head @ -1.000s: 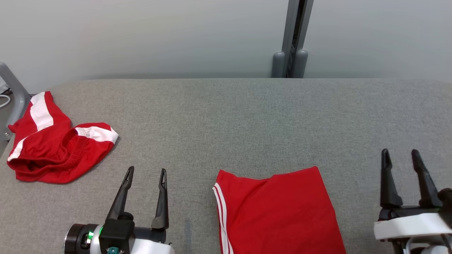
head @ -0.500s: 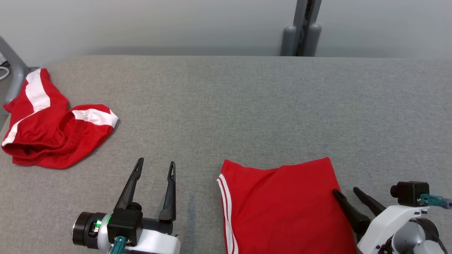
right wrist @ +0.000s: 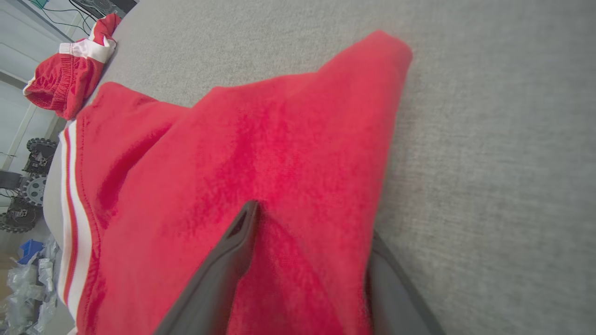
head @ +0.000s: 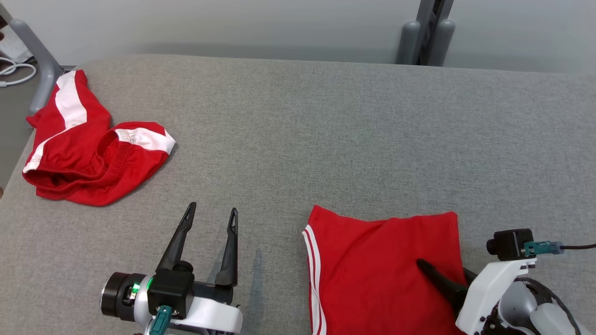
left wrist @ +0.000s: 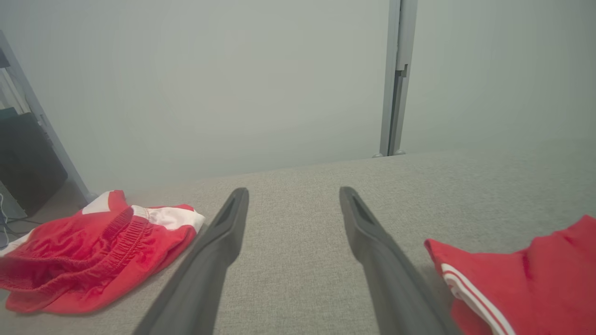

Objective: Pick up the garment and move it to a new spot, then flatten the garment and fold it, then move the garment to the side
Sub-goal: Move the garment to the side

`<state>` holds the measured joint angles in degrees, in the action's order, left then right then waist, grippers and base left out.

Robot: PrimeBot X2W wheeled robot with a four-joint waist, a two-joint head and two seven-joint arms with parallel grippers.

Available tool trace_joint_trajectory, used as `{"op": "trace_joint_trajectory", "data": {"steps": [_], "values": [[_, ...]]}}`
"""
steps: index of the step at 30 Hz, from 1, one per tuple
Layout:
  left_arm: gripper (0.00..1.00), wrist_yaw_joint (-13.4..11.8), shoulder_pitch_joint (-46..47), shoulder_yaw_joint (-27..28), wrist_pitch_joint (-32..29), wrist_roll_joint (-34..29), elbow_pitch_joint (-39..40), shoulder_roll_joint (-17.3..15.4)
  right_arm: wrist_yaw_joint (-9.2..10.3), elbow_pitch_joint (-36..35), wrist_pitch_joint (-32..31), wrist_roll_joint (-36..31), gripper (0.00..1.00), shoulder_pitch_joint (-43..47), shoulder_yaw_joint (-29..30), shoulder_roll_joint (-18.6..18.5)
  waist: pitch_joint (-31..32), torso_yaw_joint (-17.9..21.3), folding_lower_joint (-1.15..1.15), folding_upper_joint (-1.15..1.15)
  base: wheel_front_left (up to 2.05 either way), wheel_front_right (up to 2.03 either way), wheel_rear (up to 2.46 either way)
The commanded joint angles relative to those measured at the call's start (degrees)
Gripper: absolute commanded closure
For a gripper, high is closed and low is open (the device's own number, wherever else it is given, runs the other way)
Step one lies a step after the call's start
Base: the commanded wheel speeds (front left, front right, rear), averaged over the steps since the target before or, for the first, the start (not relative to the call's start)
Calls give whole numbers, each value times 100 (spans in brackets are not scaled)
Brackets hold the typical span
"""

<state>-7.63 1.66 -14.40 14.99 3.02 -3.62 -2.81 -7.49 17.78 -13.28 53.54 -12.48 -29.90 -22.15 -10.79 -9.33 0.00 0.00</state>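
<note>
1. The right end effector [right wrist: 311, 223] has its fingers well apart across the right edge of the folded red garment [right wrist: 260, 139]. One finger lies on top of the cloth and the other sits low beside the edge, partly under it. Nothing is pinched yet.
2. The step in hand appears to be the grasp for moving the garment aside. To do it well, the lower finger should slide under all the folded layers before closing; otherwise only the top layer may come up and the fold may open. A low drag over the tabletop [head: 302, 130] seems safer than a high lift.
3. The garment lies flat, directly under and ahead of these fingertips. Its white stripes run along the edge opposite the end effector. The long axis seems to run parallel to the stripes, across the fingers; the near end is cut off, so this is not sure.
4. The left end effector [head: 213, 208] is wide open and empty, well apart from the garment, beyond its striped edge.
5. Farther out that way lie crumpled red shorts [head: 88, 153].
</note>
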Motion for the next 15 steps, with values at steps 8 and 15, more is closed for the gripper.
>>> {"op": "trace_joint_trajectory", "data": {"steps": [8, 15], "values": [[0, 37, 102, -27, 20, -108, 48, -19, 5, 187, 168, 96, 100, -275, -328, -230, -18, 30, 0, 0, 0, 0, 0], [0, 126, 301, -162, 20, -233, 250, -21, 19, 309, 268, -355, 100, -803, -595, -904, -367, 286, 0, 0, 0, 0, 0]]}}
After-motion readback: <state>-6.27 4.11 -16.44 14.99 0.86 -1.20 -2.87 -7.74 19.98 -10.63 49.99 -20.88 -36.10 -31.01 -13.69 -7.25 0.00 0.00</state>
